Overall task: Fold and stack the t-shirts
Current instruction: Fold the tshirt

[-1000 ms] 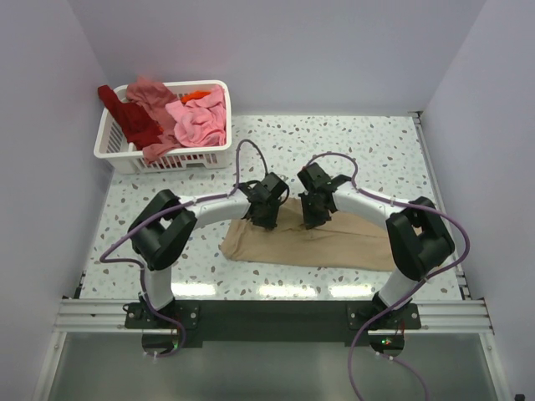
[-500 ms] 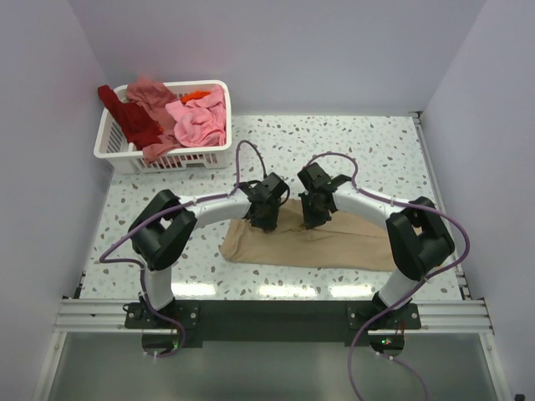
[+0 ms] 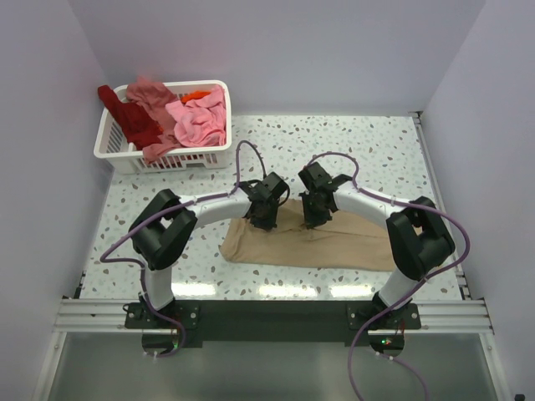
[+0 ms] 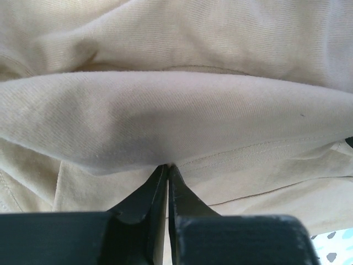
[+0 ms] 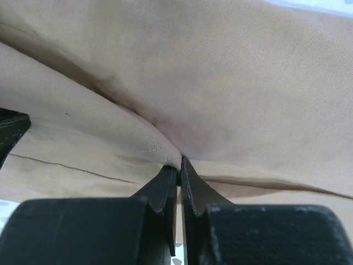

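Tan t-shirt [image 3: 334, 244]: left hand [image 4: 167, 168] and right hand [image 5: 180, 163] each pinched closed on its fold.

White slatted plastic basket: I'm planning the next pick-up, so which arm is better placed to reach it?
Left, probably. The white slatted plastic basket sits far-left, nearer the left gripper; the right gripper is farther. Both pinch the tan cloth t-shirt.

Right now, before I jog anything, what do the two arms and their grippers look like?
Both the left arm and right arm are white tubes joined by bulky black housings, with a purplish cable looping along each. The left gripper and right gripper are black, with slim tapering fingers.
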Controlling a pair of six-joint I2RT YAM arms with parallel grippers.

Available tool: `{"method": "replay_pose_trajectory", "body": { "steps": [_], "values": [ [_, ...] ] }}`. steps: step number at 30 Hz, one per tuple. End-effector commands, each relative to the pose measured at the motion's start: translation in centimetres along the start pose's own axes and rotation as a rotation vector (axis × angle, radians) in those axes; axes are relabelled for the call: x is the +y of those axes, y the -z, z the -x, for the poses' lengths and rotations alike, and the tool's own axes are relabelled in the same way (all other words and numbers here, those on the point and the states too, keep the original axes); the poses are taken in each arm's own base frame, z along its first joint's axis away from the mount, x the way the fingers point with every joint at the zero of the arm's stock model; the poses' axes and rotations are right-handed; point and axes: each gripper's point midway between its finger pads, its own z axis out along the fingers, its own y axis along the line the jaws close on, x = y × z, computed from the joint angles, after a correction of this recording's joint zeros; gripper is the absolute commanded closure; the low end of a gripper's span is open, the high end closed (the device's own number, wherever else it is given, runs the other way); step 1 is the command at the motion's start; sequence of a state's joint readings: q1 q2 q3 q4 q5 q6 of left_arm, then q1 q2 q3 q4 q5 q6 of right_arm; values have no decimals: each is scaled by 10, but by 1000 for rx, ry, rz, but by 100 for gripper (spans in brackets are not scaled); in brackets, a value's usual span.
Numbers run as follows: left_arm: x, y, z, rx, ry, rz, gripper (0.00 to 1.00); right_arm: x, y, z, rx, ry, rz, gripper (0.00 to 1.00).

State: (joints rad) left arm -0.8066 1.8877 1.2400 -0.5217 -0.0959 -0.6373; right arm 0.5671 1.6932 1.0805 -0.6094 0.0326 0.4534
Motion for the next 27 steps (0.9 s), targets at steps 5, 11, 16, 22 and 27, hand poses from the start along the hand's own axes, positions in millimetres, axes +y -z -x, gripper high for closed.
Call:
{"method": "replay_pose_trajectory", "body": {
  "steps": [5,11,16,22,27],
  "values": [
    [-12,25,21,-53,25,-27,100,0,11,14,-42,5,3,99],
    [-21,44,30,-66,25,-64,100,-3,15,14,-44,25,-12,100],
    [-18,64,31,-70,11,-74,100,-6,25,12,-50,40,-16,100],
    [-13,86,21,-26,-22,-105,100,-3,39,7,-49,66,0,99],
    [-11,104,2,21,-28,-147,100,7,43,-4,-27,145,-3,99]
  ]
}}
